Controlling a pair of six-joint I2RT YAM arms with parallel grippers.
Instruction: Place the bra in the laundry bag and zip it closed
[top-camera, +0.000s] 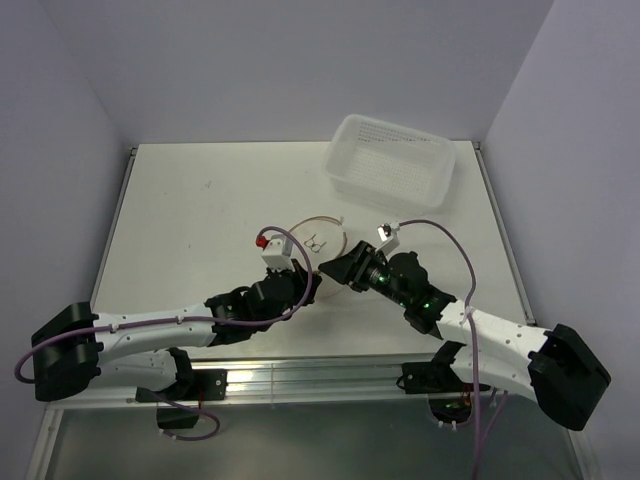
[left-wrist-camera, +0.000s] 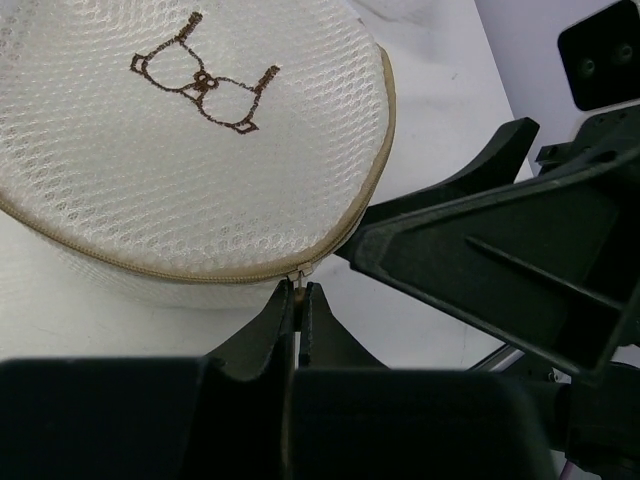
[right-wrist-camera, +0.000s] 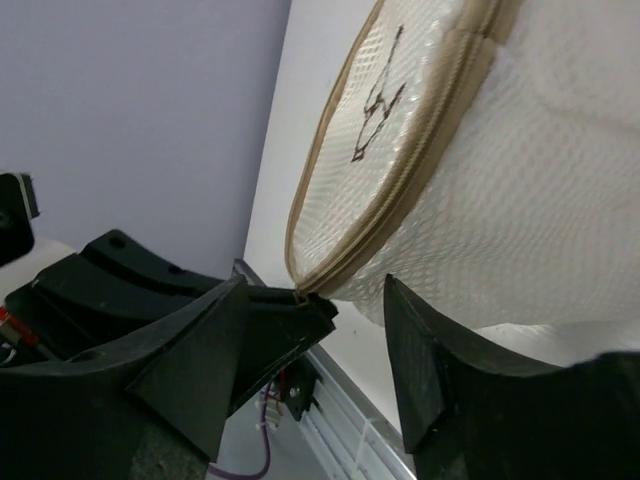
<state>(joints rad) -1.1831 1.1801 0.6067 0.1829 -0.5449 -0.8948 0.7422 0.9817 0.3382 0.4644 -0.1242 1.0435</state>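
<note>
The laundry bag (top-camera: 318, 240) is a round white mesh pouch with a beige zip rim and a dark bra icon on its lid. It fills the left wrist view (left-wrist-camera: 190, 130) and the right wrist view (right-wrist-camera: 500, 180). My left gripper (top-camera: 310, 278) is at the bag's near edge, shut on the zip pull (left-wrist-camera: 298, 280). My right gripper (top-camera: 335, 268) is open right beside it, its fingers (right-wrist-camera: 430, 350) straddling the left gripper's tip and the bag's near rim (right-wrist-camera: 330, 330). The bra is hidden.
A white perforated plastic basket (top-camera: 392, 158) stands at the back right of the table. The two arms meet at the table's middle front. The metal rail of the near table edge (top-camera: 330, 375) lies by the arm bases.
</note>
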